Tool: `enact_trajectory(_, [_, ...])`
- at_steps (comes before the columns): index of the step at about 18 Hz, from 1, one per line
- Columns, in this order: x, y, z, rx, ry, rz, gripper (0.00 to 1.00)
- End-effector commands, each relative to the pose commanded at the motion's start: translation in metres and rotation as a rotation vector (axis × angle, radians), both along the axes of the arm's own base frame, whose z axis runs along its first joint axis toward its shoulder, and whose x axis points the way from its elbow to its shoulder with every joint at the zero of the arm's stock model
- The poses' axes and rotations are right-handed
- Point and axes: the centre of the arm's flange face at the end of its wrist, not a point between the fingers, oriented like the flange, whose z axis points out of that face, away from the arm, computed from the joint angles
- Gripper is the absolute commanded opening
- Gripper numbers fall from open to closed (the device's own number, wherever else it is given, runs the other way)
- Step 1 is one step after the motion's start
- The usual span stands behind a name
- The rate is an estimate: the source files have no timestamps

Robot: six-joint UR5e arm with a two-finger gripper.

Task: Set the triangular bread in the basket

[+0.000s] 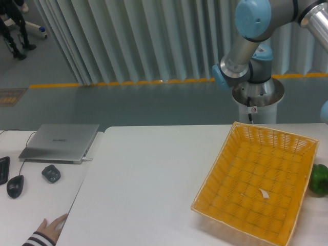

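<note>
Basket (241, 154): large, shallow, rectangular, woven, bright yellow-orange, sides flared outward. Sits flat on the white table at right, turned at an angle, one corner pointing toward the near edge. Small white tag (264, 193) lies on its floor, right of centre. Triangular bread not visible anywhere in view.

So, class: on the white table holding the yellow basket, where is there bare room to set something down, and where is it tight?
Bare tabletop runs from the table's left edge to the basket. The basket's floor is free apart from a small white tag. It is tight at the right edge, where a green object sits by the basket.
</note>
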Motion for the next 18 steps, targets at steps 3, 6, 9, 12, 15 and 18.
enact_trajectory(3, [-0.0015, 0.0008, -0.0029, 0.002, 0.006, -0.006, 0.97])
enact_trajectory(6, [-0.0014, 0.0007, -0.0033, 0.003, 0.008, -0.006, 0.82])
enact_trajectory(9, [-0.0025, 0.0013, -0.0053, 0.004, 0.009, -0.006, 0.56])
enact_trajectory(12, [-0.0041, 0.001, -0.0073, 0.004, 0.006, -0.003, 0.34])
enact_trajectory(15, [-0.0037, 0.001, -0.0051, 0.006, 0.008, -0.004, 0.21])
enact_trajectory(18, [-0.0033, 0.0008, 0.001, 0.011, 0.016, -0.002, 0.07])
